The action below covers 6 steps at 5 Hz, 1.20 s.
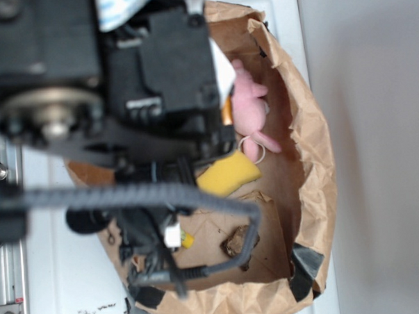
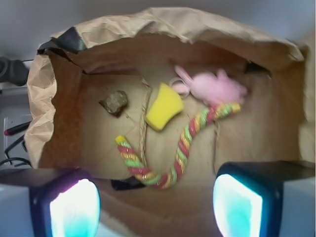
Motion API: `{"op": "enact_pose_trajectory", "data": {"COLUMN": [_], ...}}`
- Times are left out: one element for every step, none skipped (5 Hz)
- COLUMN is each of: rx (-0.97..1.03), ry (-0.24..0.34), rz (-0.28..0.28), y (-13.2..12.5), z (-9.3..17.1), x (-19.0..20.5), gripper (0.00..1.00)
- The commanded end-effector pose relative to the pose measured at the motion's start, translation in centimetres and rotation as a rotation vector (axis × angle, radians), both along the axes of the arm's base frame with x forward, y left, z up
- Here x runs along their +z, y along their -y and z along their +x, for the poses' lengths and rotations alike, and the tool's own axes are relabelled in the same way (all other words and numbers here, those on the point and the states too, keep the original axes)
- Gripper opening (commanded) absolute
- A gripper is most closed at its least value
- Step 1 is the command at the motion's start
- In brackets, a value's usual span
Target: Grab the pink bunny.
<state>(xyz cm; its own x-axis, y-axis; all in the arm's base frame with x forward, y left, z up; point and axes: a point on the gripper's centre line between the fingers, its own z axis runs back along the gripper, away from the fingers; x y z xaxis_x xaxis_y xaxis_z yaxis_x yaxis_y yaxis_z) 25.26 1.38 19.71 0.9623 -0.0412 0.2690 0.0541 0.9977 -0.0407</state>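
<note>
The pink bunny (image 2: 215, 88) lies inside a brown paper bag (image 2: 59, 113), against its far wall, next to a yellow sponge wedge (image 2: 164, 106). In the exterior view the pink bunny (image 1: 250, 108) shows just right of the arm, with its white loop near the sponge (image 1: 228, 174). My gripper (image 2: 155, 207) hangs above the bag's near rim, well short of the bunny. Its two glowing pads (image 2: 74, 210) stand wide apart with nothing between them.
A red-yellow-green twisted rope (image 2: 177, 158) curves across the bag floor between me and the bunny. A small brown lump (image 2: 114, 102) sits at the left. The bag's crumpled walls (image 1: 313, 138) rise all around. The arm (image 1: 123, 84) hides the bag's left half in the exterior view.
</note>
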Motion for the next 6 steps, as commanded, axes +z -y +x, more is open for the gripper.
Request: {"op": "enact_pose_trajectory", "data": {"rx": [-0.152,-0.152,-0.152,-0.405,-0.514,-0.652], "ry": [0.109,0.109,0.109,-0.007,0.003,0.013], "rz": [0.031,0.031,0.031,0.037,0.071,0.119], "y": [0.3,0.3,0.3,-2.2,-3.3,-4.4], "z": [0.1,0.1,0.1,2.1,2.2,2.5], "x": [0.7,0.7,0.7,-1.1,-1.9,-4.0], "gripper": [1.00,1.00,1.00,1.00,1.00,1.00]}}
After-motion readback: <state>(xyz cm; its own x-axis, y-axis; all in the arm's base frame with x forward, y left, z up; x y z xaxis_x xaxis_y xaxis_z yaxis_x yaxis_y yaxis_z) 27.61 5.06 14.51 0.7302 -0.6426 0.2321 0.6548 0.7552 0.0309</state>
